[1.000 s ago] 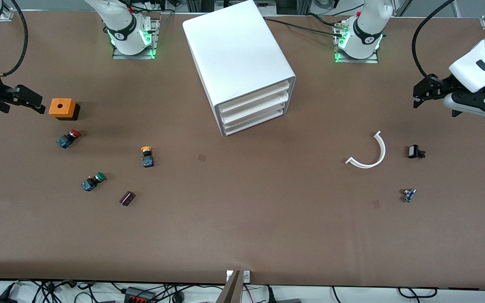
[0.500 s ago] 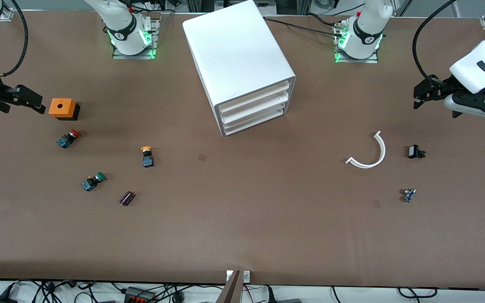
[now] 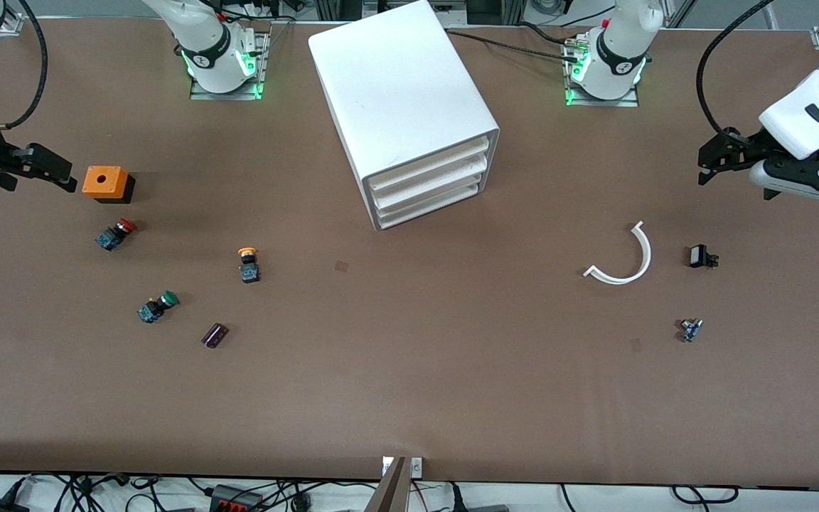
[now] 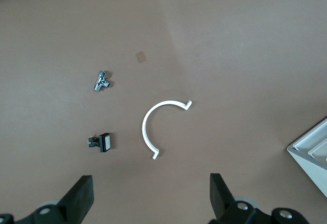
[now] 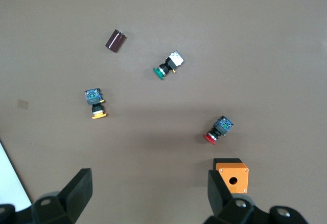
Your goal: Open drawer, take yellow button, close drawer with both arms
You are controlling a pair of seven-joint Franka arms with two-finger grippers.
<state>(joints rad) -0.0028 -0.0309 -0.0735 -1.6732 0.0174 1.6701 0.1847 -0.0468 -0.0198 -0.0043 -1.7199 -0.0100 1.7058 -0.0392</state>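
Nothing is changing: both arms are still waiting, the left gripper (image 3: pixel 714 158) and right gripper (image 3: pixel 50 171) released, the drawer (image 3: pixel 427 165) staying closed, the button (image 3: pixel 248 263) untouched.

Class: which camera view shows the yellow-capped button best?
The right wrist view: the yellow-capped button lies unobstructed, cap and body distinct. The front view shows it smaller, lying on the table. The left wrist view does not show it.

we're seeing arms (image 3: pixel 818 107): glossy white shells, black joint bands | bases glowing green | black cables looping off wrists | grippers: matte black, two fingers (image 4: pixel 77 199), visible screws
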